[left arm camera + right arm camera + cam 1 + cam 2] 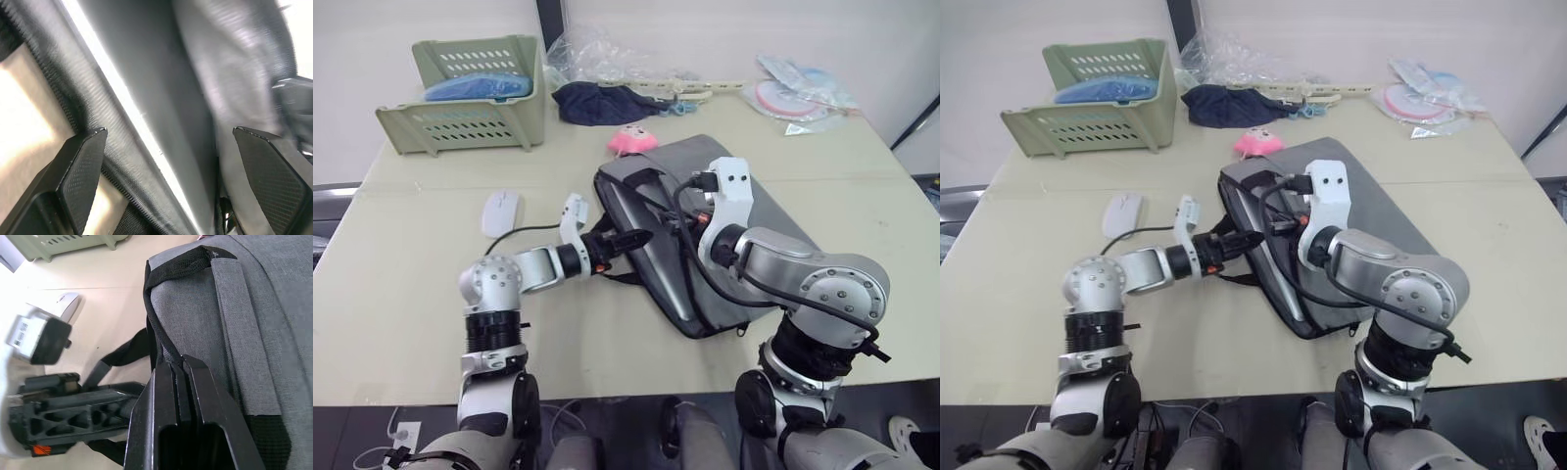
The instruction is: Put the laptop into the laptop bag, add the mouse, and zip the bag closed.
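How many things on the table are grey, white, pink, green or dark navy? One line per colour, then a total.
Grey: 1, the laptop bag
White: 1, the mouse
Pink: 2, the plush toy and the pink-rimmed round thing
Green: 1, the basket
Dark navy: 1, the cloth
Total: 6

- I read the laptop bag (pixel 759 220) as matt grey woven cloth with black webbing straps and a coarse black trim.
- Inside its mouth, a pale smooth edge, I think the metal laptop (pixel 132 117); the view is blurred.
- The mouse (pixel 501 212), left of centre, looks like smooth, slightly glossy white plastic.
- Left gripper's fingers (pixel 83 166) show a fine textured, matt black surface.
- Upper left, the basket (pixel 475 93) is matt green plastic.
- The table (pixel 401 294) is smooth, matt beige.
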You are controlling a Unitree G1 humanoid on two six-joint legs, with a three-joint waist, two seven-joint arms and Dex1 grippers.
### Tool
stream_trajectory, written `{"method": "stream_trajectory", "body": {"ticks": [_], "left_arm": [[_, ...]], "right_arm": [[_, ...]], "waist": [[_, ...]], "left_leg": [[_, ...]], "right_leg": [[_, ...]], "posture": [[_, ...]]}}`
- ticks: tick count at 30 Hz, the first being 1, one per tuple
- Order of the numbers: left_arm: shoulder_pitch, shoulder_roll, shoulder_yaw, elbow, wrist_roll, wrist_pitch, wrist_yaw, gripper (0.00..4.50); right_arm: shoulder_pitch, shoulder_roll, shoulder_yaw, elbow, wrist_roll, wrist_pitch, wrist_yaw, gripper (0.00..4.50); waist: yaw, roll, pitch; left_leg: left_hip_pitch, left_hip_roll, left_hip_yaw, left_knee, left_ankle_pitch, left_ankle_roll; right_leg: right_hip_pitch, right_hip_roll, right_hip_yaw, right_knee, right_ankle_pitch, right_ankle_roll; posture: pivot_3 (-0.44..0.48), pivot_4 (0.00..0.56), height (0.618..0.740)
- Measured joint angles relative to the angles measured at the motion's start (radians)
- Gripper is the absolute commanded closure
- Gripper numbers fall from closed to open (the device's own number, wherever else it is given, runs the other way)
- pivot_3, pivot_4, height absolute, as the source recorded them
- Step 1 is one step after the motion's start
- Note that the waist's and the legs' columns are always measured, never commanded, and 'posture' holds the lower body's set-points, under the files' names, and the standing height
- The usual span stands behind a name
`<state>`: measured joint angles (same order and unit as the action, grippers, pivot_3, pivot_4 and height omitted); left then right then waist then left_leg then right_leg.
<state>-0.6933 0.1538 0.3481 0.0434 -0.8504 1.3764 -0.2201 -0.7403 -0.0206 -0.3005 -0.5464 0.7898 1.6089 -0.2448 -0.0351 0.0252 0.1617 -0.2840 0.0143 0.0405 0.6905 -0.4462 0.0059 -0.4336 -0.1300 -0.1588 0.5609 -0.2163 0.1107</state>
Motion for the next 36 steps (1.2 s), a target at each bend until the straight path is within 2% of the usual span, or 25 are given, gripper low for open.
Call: {"method": "stream_trajectory", "body": {"ticks": [2, 5, 7, 9, 11, 12, 13, 21, 26, 27, 30, 32, 34, 36], "left_arm": [[-0.009, 0.042, 0.007, -0.033, -0.023, 0.017, -0.002, 0.03], [-0.074, 0.113, 0.046, -0.043, -0.065, 0.026, -0.013, 0.00], [-0.113, 0.157, 0.068, -0.061, -0.085, 0.017, -0.022, 0.00], [-0.114, 0.159, 0.068, -0.067, -0.087, 0.008, -0.021, 0.00], [-0.106, 0.153, 0.066, -0.066, -0.086, 0.003, -0.013, 0.00], [-0.095, 0.138, 0.065, -0.066, -0.085, -0.004, -0.008, 0.00], [-0.085, 0.123, 0.064, -0.066, -0.085, -0.010, -0.002, 0.00], [-0.075, 0.073, 0.063, -0.066, -0.085, -0.048, 0.015, 0.00], [-0.062, 0.088, 0.045, -0.066, -0.086, -0.058, 0.002, 0.00], [-0.060, 0.117, 0.036, -0.069, -0.088, -0.058, -0.022, 0.00], [-0.044, 0.310, 0.016, -0.097, -0.090, -0.048, -0.135, 0.00], [-0.034, 0.360, 0.015, -0.110, -0.092, -0.047, -0.173, 0.00], [0.026, 0.489, -0.005, -0.126, -0.094, -0.043, -0.263, 0.00], [0.080, 0.568, -0.020, -0.146, -0.089, -0.040, -0.318, 0.00]], "right_arm": [[0.000, -0.004, 0.002, 0.001, 0.000, 0.000, 0.010, 4.50], [-0.001, -0.019, 0.007, 0.002, -0.001, 0.000, 0.029, 3.46], [-0.001, -0.027, 0.010, 0.003, -0.003, 0.000, 0.041, 2.58], [0.000, -0.038, 0.009, 0.012, -0.022, 0.000, 0.042, 1.63], [0.001, -0.044, 0.006, 0.027, -0.041, 0.000, 0.042, 0.94], [0.001, -0.044, 0.002, 0.033, -0.050, 0.000, 0.043, 0.30], [0.001, -0.044, -0.001, 0.035, -0.059, 0.000, 0.043, 0.05], [0.001, -0.036, -0.004, 0.035, -0.086, 0.000, 0.049, 0.05], [-0.002, -0.038, -0.003, 0.035, -0.090, 0.000, 0.059, 0.05], [-0.008, -0.046, -0.001, 0.036, -0.089, 0.000, 0.065, 0.05], [-0.050, -0.110, -0.016, 0.036, -0.088, 0.000, 0.092, 0.05], [-0.057, -0.128, -0.021, 0.042, -0.091, 0.000, 0.103, 0.05], [-0.079, -0.164, -0.010, 0.068, -0.093, 0.000, 0.140, 0.05], [-0.090, -0.200, -0.016, 0.086, -0.104, 0.000, 0.157, 0.05]], "waist": [[-0.002, 0.000, 0.000], [-0.003, 0.000, 0.000], [-0.007, 0.000, 0.000], [-0.008, 0.000, 0.000], [-0.011, 0.000, 0.000], [-0.014, 0.000, 0.000], [-0.017, 0.000, 0.000], [-0.016, 0.000, 0.000], [-0.017, 0.000, 0.000], [-0.019, 0.000, 0.001], [-0.032, 0.000, 0.001], [-0.035, 0.000, 0.001], [-0.049, 0.001, 0.001], [-0.053, 0.001, 0.001]], "left_leg": [[0.000, 0.000, 0.000, 0.000, 0.000, -0.001], [-0.001, 0.000, 0.000, 0.000, 0.001, -0.001], [0.000, 0.000, 0.001, -0.001, 0.001, -0.001], [0.000, -0.001, 0.001, -0.003, 0.001, -0.001], [0.000, -0.001, 0.002, -0.003, 0.001, -0.001], [0.000, -0.001, 0.003, -0.005, 0.001, -0.001], [0.000, -0.001, 0.003, -0.005, 0.001, -0.002], [0.000, -0.001, 0.003, -0.004, 0.001, -0.001], [0.000, -0.001, 0.003, -0.004, 0.001, -0.001], [0.001, -0.001, 0.003, -0.004, 0.001, -0.001], [0.003, -0.001, 0.007, -0.005, 0.001, -0.002], [0.003, -0.001, 0.007, -0.005, 0.001, -0.002], [0.003, -0.001, 0.009, -0.006, 0.001, -0.002], [0.004, -0.001, 0.009, -0.006, 0.001, -0.002]], "right_leg": [[-0.001, 0.000, 0.000, 0.000, 0.000, 0.000], [-0.003, 0.001, 0.000, 0.000, 0.000, 0.000], [-0.003, 0.001, 0.000, 0.001, 0.000, 0.000], [-0.003, 0.001, 0.000, 0.001, 0.000, 0.000], [-0.004, 0.001, 0.000, 0.001, 0.000, 0.000], [-0.005, 0.001, 0.000, 0.001, 0.000, 0.000], [-0.005, 0.001, 0.000, 0.001, 0.000, 0.000], [-0.005, 0.000, 0.000, 0.001, 0.000, 0.000], [-0.005, 0.000, 0.000, 0.002, 0.000, 0.000], [-0.005, 0.000, 0.000, 0.003, 0.000, 0.000], [-0.009, 0.000, 0.000, 0.008, -0.002, -0.004], [-0.010, 0.000, 0.000, 0.010, -0.002, -0.005], [-0.010, 0.000, 0.000, 0.010, -0.003, -0.005], [-0.011, 0.000, 0.000, 0.011, -0.003, -0.006]], "posture": [[0.000, 0.150, 0.740], [0.000, 0.150, 0.740], [0.000, 0.150, 0.740], [0.000, 0.150, 0.740], [0.000, 0.150, 0.740], [0.000, 0.150, 0.740], [0.000, 0.150, 0.740], [0.000, 0.150, 0.740], [0.000, 0.150, 0.740], [0.000, 0.150, 0.740], [0.000, 0.150, 0.740], [0.000, 0.150, 0.740], [0.000, 0.150, 0.740], [0.000, 0.150, 0.740]]}}
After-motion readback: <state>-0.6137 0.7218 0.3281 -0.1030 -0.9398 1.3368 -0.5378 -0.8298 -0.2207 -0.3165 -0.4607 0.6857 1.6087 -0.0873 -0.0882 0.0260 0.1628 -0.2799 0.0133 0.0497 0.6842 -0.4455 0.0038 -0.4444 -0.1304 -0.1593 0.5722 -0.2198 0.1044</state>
